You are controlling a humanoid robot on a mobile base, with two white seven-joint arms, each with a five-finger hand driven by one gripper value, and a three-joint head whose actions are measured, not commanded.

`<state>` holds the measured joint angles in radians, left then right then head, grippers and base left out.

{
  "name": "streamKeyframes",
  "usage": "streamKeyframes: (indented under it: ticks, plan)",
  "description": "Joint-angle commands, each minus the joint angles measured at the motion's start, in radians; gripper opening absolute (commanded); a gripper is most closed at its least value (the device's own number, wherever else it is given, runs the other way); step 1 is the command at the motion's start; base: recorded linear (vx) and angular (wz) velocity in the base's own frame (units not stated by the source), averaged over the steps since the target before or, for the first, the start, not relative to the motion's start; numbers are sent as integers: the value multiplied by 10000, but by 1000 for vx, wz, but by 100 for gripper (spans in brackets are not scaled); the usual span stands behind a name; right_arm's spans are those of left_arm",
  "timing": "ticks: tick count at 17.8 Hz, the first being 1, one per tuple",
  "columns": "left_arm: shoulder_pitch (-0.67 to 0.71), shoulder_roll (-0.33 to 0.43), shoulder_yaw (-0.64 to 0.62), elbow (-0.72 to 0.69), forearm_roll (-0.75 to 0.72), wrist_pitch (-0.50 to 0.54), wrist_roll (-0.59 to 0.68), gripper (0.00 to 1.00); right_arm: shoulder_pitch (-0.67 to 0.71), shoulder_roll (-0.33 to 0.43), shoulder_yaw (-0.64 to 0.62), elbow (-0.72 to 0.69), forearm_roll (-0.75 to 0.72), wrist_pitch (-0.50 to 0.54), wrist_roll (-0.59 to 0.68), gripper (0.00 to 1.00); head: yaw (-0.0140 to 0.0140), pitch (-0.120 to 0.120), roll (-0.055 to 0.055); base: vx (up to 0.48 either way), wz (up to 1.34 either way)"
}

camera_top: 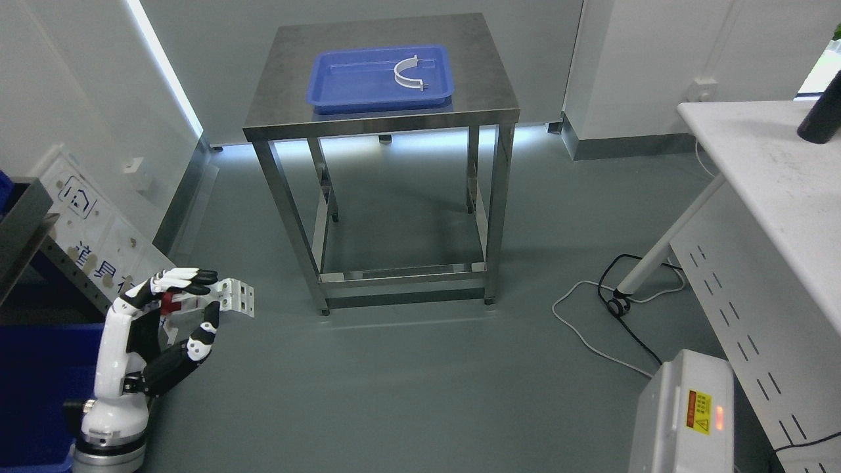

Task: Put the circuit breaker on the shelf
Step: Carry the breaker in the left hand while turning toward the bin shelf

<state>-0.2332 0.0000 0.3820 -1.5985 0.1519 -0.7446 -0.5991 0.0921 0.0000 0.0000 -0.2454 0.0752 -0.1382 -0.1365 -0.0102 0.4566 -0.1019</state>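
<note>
**Left hand holds the circuit breaker low at the left side**

Nearest to the camera, at the lower left corner, the left hand (172,314) rises from its round grey wrist. The hand is white with black finger joints. Its fingers (187,279) are curled over the top of the circuit breaker (223,297), and the thumb (202,335) reaches up from below, so the hand pinches the part between them. The circuit breaker is a light grey block with a small red piece on the side toward the palm. It is held in the air above the grey floor (407,387), and about half of it sticks out to the right of the fingers.

Just left of the hand there is the edge of a metal shelf (26,223), with a blue bin (33,381) below it. The breaker is near this shelf but not on it.

In the middle of the room stands a steel table (381,118), well apart from the hand. On its top lies a blue tray (341,79), and inside the tray there is a white curved part (410,72).

At the right side a white desk (769,190) comes into the view, with a dark cylinder (821,115) on it. Cables (611,309) lie on the floor beside the desk leg. At the lower right is a grey box (683,407) with a yellow warning label (698,412) and a glowing orange light.

The right arm does not show.
</note>
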Motion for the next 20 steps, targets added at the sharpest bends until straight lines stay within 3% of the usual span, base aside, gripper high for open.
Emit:
streamKeyframes:
  ticks: [1,10,20]
  plan:
    - [-198,175,-323,-382,0,21,39,3,0,-175,199,15,0,2165,-1,100,0,0,0,-320,95]
    - [-1317,175,-338,-382,-168,542,101,3,0,-175,199,0,0,2165,-1,100,0,0,0,-323,270]
    - [-4797,322,-154,-230,-3264,2519,24,3,0,-175,199,0,0,2165,-1,100,0,0,0,-192,925]
